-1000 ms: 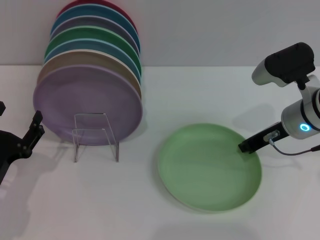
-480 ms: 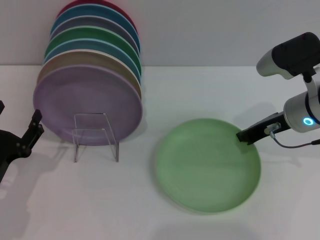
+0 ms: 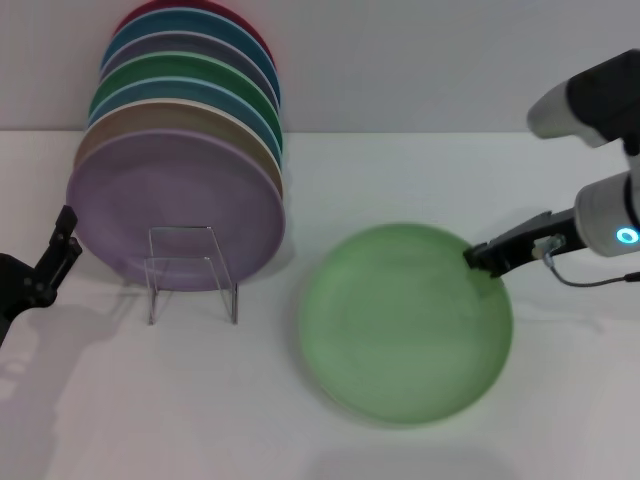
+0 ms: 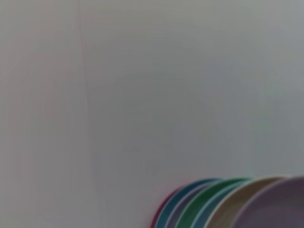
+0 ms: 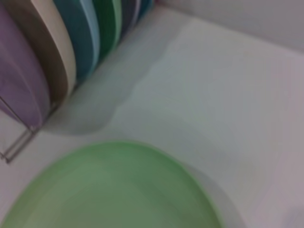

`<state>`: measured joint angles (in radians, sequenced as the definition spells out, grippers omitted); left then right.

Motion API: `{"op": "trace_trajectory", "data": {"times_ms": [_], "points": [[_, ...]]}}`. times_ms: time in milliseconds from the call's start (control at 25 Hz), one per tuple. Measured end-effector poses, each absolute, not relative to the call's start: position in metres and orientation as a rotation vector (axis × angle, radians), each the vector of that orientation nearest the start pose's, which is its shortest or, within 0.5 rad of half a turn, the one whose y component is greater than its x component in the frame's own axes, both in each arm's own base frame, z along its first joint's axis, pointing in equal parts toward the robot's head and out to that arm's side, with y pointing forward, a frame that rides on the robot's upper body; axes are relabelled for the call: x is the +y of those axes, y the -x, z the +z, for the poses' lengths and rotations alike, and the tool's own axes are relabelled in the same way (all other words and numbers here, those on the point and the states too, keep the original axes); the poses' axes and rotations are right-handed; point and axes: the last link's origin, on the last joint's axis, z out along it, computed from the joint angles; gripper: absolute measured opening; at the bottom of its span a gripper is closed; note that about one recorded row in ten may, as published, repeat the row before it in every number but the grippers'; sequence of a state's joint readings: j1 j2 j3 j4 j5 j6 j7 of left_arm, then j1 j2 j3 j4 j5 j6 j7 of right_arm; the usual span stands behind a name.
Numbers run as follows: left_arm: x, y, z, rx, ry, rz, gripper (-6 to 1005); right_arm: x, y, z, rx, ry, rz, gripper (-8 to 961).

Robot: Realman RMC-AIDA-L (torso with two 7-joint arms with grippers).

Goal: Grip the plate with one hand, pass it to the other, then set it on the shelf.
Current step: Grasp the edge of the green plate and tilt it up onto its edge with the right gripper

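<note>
Setting: white tabletop against a plain pale wall. Item one, the plate: mint-green, right of centre, its far right side seeming lifted off the surface, judging by the shadow beneath it. Item two, your right gripper: black fingers pinched on the plate's far right rim, the blue ring light on the wrist behind it. Item three, the shelf: thin metal wire, well to the plate's left, already carrying a row of upright plates, with the lilac plate foremost, standing behind the low front bracket. Item four, your left gripper: low at the table's left edge, near the lilac plate, apart from everything; its jaws stand wide open. Hazards, as judged: the hold sits at one edge only, so the plate's weight may swing it down or slip it free during the handover; the rack looks nearly full, so a crooked placement could knock the lilac plate or topple the row.
</note>
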<state>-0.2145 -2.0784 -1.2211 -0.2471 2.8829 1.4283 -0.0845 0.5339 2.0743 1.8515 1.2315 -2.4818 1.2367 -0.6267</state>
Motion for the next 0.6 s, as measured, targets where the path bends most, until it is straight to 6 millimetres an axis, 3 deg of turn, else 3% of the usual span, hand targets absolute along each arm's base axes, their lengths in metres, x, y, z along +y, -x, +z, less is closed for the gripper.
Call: {"op": "trace_trajectory", "data": {"times_ms": [160,440,600], "points": [[0.263,0.314,0.000,-0.210,1.629,-0.846,737,0.375,-0.201,0.031,0.919,2.417,0.024,18],[0.262,0.299,0.002,-0.201,1.661,-0.986,733,0.356,-0.208,0.061,0.778,2.408,0.247,18],[0.285,0.283,0.008,-0.297,1.809,-1.098,731,0.343,-0.223,0.083,0.672,2.356,0.378,18]]}}
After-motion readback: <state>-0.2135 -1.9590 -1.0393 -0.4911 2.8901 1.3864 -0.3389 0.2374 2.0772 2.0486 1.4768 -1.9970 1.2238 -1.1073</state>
